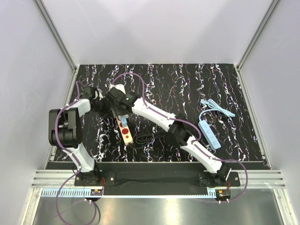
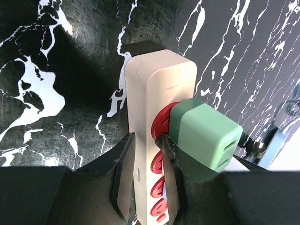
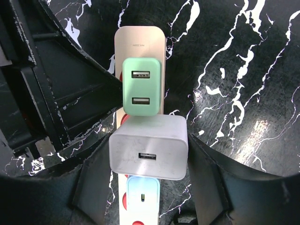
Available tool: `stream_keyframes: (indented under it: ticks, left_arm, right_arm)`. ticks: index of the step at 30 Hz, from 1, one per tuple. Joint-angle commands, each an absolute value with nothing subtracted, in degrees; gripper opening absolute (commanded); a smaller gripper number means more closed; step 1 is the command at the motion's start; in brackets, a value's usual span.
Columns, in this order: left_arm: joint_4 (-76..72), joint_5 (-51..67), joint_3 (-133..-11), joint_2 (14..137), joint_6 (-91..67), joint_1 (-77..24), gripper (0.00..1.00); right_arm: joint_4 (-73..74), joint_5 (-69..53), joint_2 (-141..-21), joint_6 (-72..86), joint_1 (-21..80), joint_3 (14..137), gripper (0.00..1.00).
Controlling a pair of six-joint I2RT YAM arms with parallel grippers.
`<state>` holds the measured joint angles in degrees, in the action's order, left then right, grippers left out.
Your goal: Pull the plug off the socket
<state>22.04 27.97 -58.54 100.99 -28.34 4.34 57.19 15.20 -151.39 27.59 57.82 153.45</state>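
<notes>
White plug (image 3: 148, 147) is clamped in right claw (image 3: 149, 161), green plug (image 3: 141, 86) at 12 o'clock; left claw (image 2: 145, 140) clamps socket (image 2: 159, 89).

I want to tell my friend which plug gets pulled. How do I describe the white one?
On the black marble-patterned table, find the narrow beige power strip with red sockets. Three blocks sit in a row on it, and the white cube-shaped plug adapter is the middle one. It is white with one port; its neighbours are a two-port mint-green adapter and a pale blue block.
</notes>
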Motion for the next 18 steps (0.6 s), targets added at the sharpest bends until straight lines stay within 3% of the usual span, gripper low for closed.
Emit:
stream_keyframes:
  ticks: [1,7,18]
  left_arm:
    - [21.36,24.26,-58.18,103.97,-27.60,2.46,0.33]
    - [21.71,25.05,-58.27,104.59,-27.07,2.20,0.31]
    - [22.24,25.22,-58.88,105.21,-26.98,2.11,0.31]
  right_arm:
    - [53.27,16.98,-145.64,29.53,58.01,156.71,0.00]
    - [52.38,7.94,-142.83,35.32,53.98,157.86,0.00]
    - [50.80,6.59,-141.50,35.42,54.14,156.18,0.00]
